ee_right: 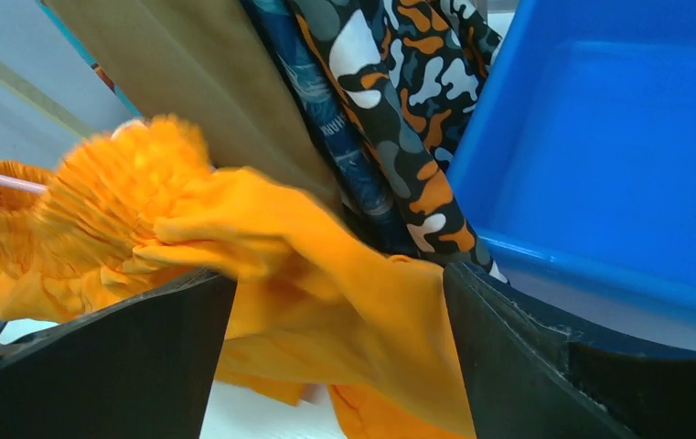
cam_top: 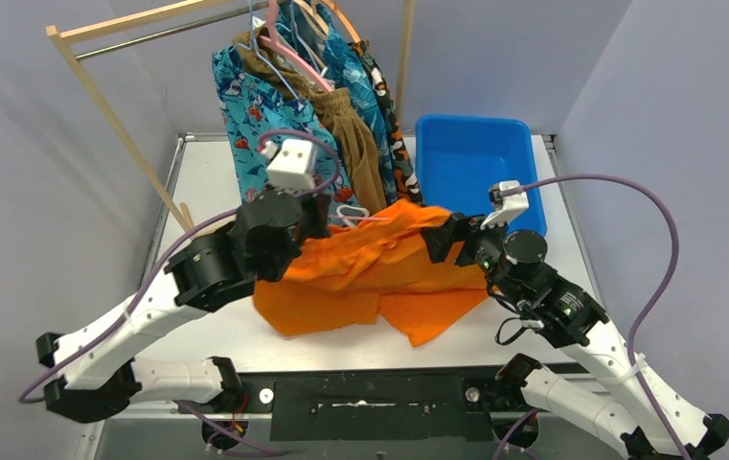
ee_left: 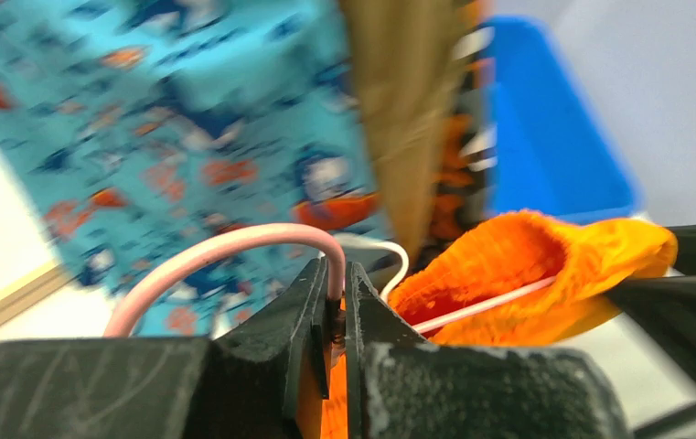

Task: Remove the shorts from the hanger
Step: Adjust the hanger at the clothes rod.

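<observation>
Orange shorts — where are they?

Hanging in the air between the arms, waistband bunched on a pink hanger.

Fingers?

Left gripper pinches the hanger's wire. Right gripper is spread, with orange cloth between its fingers.

Behind?

Teal shark-print shorts, brown shorts and camouflage shorts hang on the rack — blue bin beside them.

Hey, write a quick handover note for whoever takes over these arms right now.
The left gripper is shut on the pink hanger. The right gripper is open, straddling the orange shorts, which hang above the table with the waistband not yet off the hanger. The teal shark-print pair, brown pair and camouflage pair hang on the rack. Probably left: close the right gripper and pull the orange shorts free.
</observation>
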